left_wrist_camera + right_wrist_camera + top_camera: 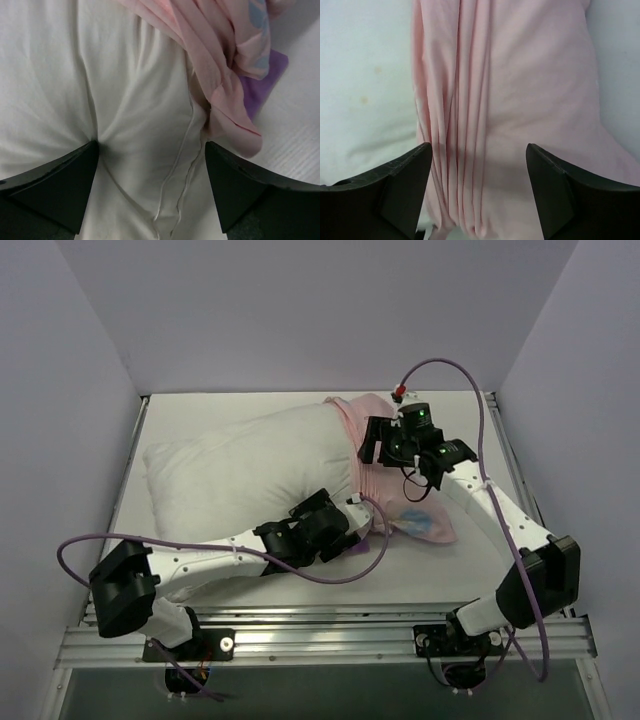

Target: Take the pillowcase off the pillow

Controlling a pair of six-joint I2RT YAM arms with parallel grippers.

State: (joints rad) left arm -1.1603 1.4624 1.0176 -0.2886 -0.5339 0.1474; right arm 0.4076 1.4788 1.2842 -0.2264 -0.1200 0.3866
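The white pillow (pixel 230 470) lies across the table. The pink pillowcase (pixel 372 430) is bunched up around its right end, and its printed part (pixel 425 523) lies on the table. My left gripper (pixel 352 515) is open and pressed onto the bare pillow (pixel 135 100) right beside the pillowcase's gathered edge (pixel 220 65). In the left wrist view the gripper (pixel 152 150) holds nothing, and its left fingertip (pixel 75 175) dents the pillow. My right gripper (pixel 385 448) is open just above the folded pink pillowcase (pixel 520 90). Its jaws (pixel 479 150) straddle the pleats, with the white pillow (pixel 365 90) to their left.
White walls close in the table at the back and on both sides (pixel 300 310). A metal rail (pixel 330 640) runs along the near edge. A purple cable (pixel 330 575) loops from the left arm over the pillow's near side. Bare tabletop (pixel 480 440) shows on the right.
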